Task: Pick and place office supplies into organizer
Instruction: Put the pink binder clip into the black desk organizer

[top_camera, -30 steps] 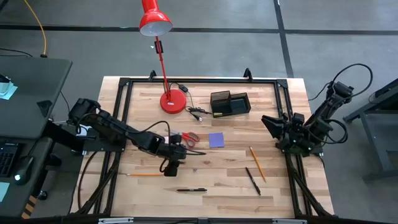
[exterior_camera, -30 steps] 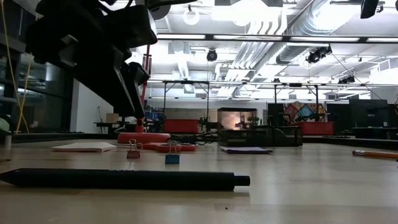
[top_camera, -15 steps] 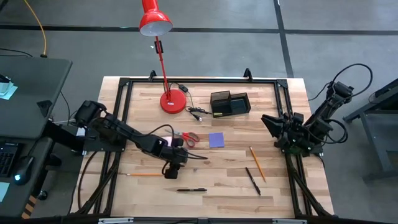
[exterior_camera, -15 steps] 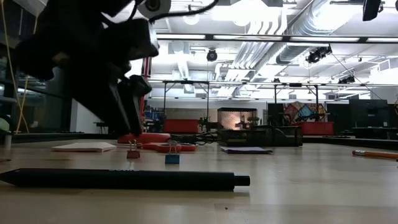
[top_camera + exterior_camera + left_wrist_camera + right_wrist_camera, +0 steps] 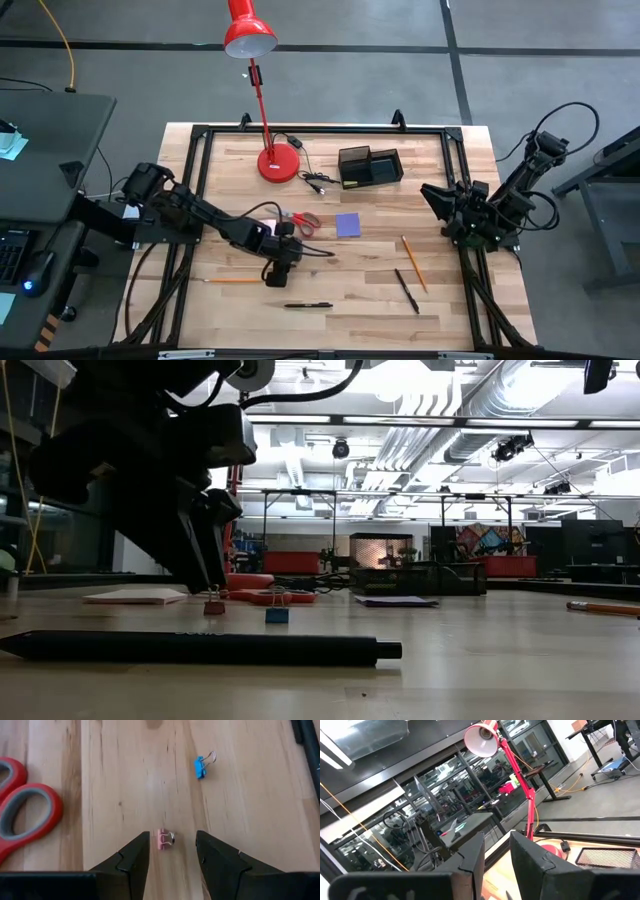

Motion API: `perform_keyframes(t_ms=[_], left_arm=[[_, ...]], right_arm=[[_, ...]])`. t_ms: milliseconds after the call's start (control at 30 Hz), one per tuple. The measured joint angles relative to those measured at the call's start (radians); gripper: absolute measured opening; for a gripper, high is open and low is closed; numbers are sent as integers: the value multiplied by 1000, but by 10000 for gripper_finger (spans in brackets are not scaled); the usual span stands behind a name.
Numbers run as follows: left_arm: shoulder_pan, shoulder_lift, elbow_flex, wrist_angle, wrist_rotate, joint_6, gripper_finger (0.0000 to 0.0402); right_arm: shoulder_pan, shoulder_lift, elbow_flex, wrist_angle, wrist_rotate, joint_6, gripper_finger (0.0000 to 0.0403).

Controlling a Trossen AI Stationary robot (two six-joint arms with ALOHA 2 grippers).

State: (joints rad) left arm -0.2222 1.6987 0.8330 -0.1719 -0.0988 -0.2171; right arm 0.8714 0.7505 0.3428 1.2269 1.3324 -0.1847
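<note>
Left end effector [image 5: 170, 851] open, empty, straddling pink binder clip [image 5: 164, 839] on counter [image 5: 240, 810]. Clip looks light, stiff, skittery; pinch across its body. Right end effector [image 5: 496, 851] parked, partly open, empty.

Left gripper [image 5: 171, 851] sits over the table's [image 5: 450, 310] left-centre, a small binder clip [image 5: 164, 839] between its spread fingers, second clip [image 5: 204, 764] just beyond. Scissors [image 5: 303, 221] lie beside it, sticky pad [image 5: 348, 224] right of those. Organizer [image 5: 370, 166] is at the back, right of the lamp base [image 5: 279, 164]. One pen [image 5: 308, 305] nearest me, another pen [image 5: 406, 291] and pencil [image 5: 414, 262] to its right. Right gripper [image 5: 436, 200] parked at right edge.
</note>
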Motion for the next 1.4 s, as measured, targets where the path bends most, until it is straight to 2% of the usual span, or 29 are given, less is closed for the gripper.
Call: perform_keyframes(t_ms=[333,633,767,967,1400], left_arm=[[0,27,1,18,-12,-3,150],[1,43,0,48,-41,-76,146],[15,43,0,41,-20,-81,113],[41,43,0,40,21,-75,15],[137,32,33,59,77,-149,3]], right_arm=[[0,0,0,-4,48,-4,83],[0,0,0,-9,67,0,83],[0,0,0,-11,75,0,83],[0,0,0,-11,78,0,83],[0,0,0,-29,113,-6,83]])
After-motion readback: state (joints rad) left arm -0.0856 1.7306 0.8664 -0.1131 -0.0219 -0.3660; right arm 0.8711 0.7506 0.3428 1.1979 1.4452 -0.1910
